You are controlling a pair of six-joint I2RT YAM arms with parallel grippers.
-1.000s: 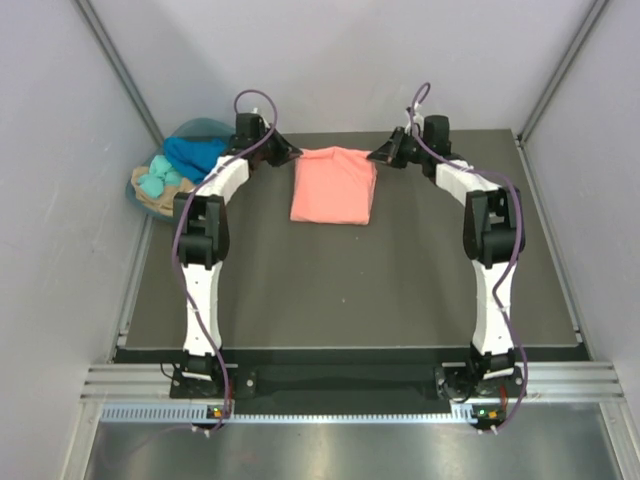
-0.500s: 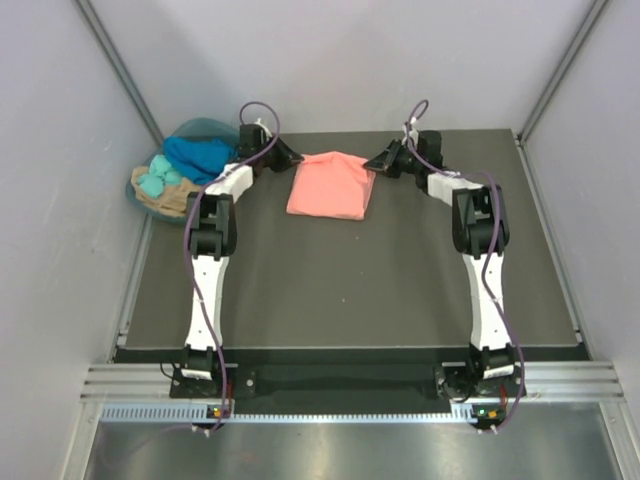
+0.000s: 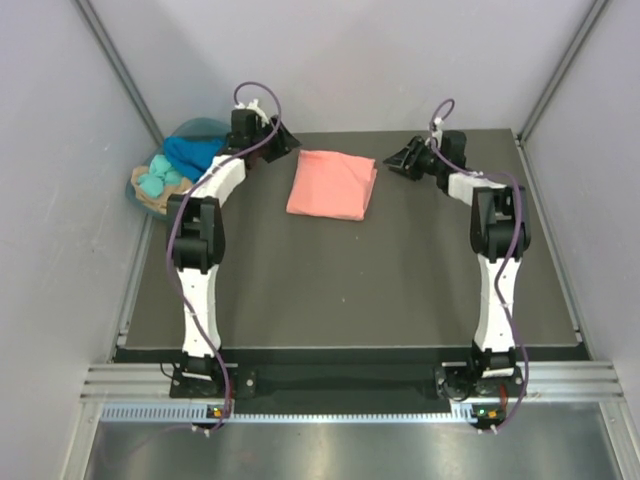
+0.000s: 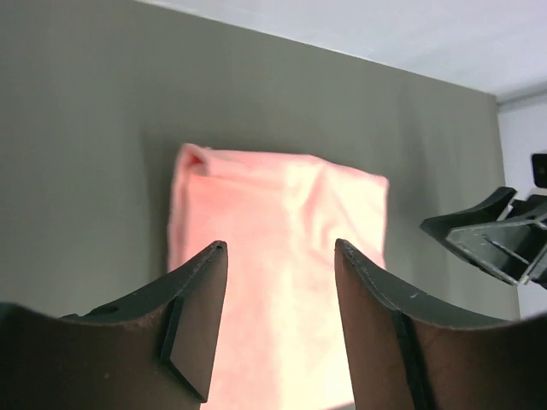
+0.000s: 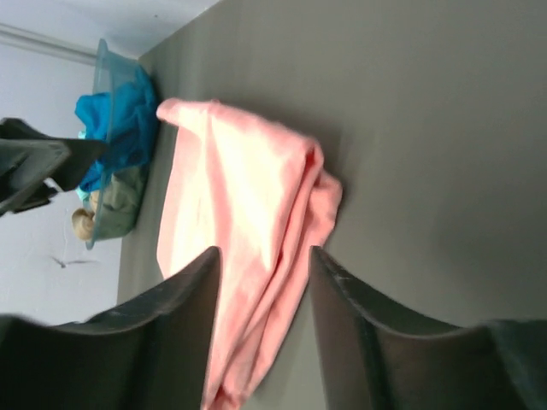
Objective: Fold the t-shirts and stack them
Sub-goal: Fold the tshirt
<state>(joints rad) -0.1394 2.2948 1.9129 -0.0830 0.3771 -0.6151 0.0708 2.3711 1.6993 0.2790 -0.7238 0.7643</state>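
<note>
A salmon-pink t-shirt lies folded into a rectangle at the far middle of the dark table. My left gripper hovers just off its far left corner, open, with nothing between the fingers. In the left wrist view the shirt lies flat beyond the spread left gripper. To the shirt's far right my right gripper is also open and clear of the cloth. The right wrist view shows the shirt with a bunched edge beyond the right gripper.
A round basket holding blue and teal clothes sits off the table's far left corner, close behind the left arm; it also shows in the right wrist view as the basket. Grey walls close in the table on three sides.
Both grippers were shut on the shirt's far corners; they have opened, let the cloth go and drawn back outward. The shirt has settled flat, slightly to the left.
</note>
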